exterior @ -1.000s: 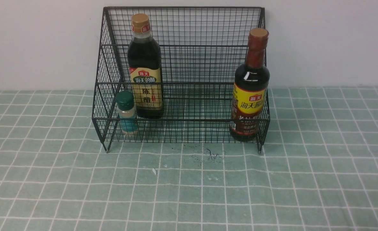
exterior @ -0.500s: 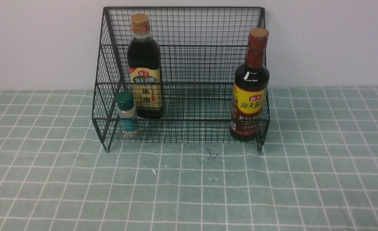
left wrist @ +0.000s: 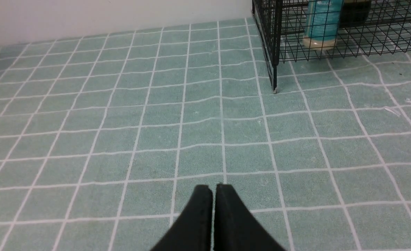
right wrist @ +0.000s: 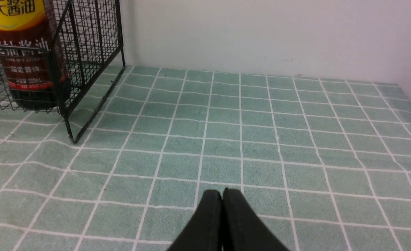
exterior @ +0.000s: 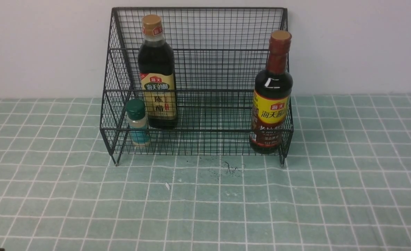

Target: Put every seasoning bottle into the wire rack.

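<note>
All three bottles upright inside the rack (exterior: 198, 69): tall bottle (exterior: 157, 75), yellow-label bottle (exterior: 271, 101), green-capped shaker (exterior: 137, 122). Left gripper (left wrist: 213, 190) and right gripper (right wrist: 222, 195) both clenched, empty, above the surface (exterior: 205, 209).

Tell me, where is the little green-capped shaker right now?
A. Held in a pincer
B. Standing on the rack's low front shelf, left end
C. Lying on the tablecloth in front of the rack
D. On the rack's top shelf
B: the shaker stands upright inside the rack, at the left of the front shelf.
</note>
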